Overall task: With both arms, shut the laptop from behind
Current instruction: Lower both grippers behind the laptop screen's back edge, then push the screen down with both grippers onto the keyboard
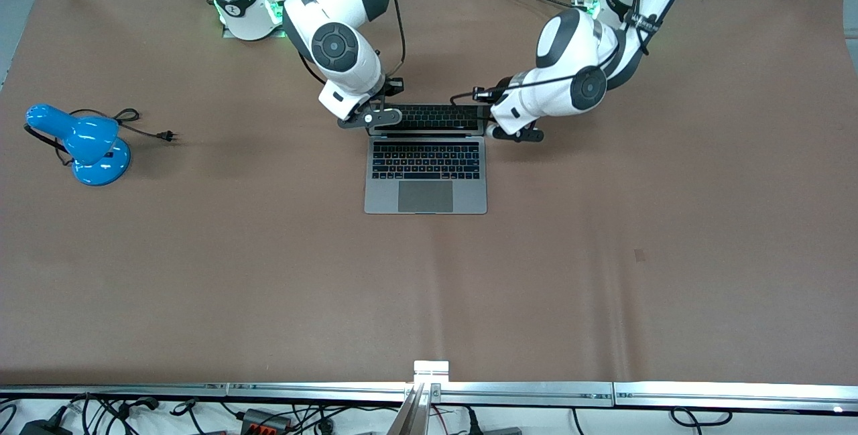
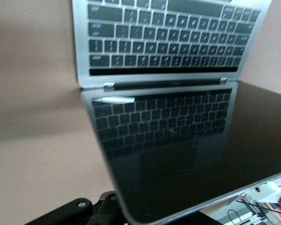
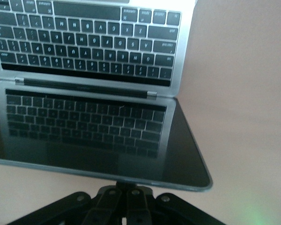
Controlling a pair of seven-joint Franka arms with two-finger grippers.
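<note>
The laptop (image 1: 425, 167) lies open just above the centre of the front view, on the brown table (image 1: 603, 254). Its base is flat with the trackpad nearest the camera, and its lid is tilted so that the dark screen mirrors the keyboard.

Both upper corners of the lid are covered by the arms. The right gripper (image 1: 370, 118) sits at the corner toward the right arm's end of the table, under a bulky white wrist that hides its tips. The left gripper (image 1: 513, 132) is low at the other corner, its black body poking out beneath a forearm lying nearly level.

In the right wrist view the laptop (image 3: 84, 117) fills the frame. The right gripper (image 3: 126, 197) appears at the bottom centre with its fingers (image 3: 114, 199) drawn close together, their ends cut off by the lid's top edge.

In the left wrist view the laptop (image 2: 168, 140) blocks most of the left gripper (image 2: 100, 208). Only a black sliver shows at the bottom, so its opening cannot be told.

A blue desk lamp (image 1: 94, 147) lies at mid-height toward the right arm's end, with its plug cord (image 1: 144, 128) trailing beside it.
</note>
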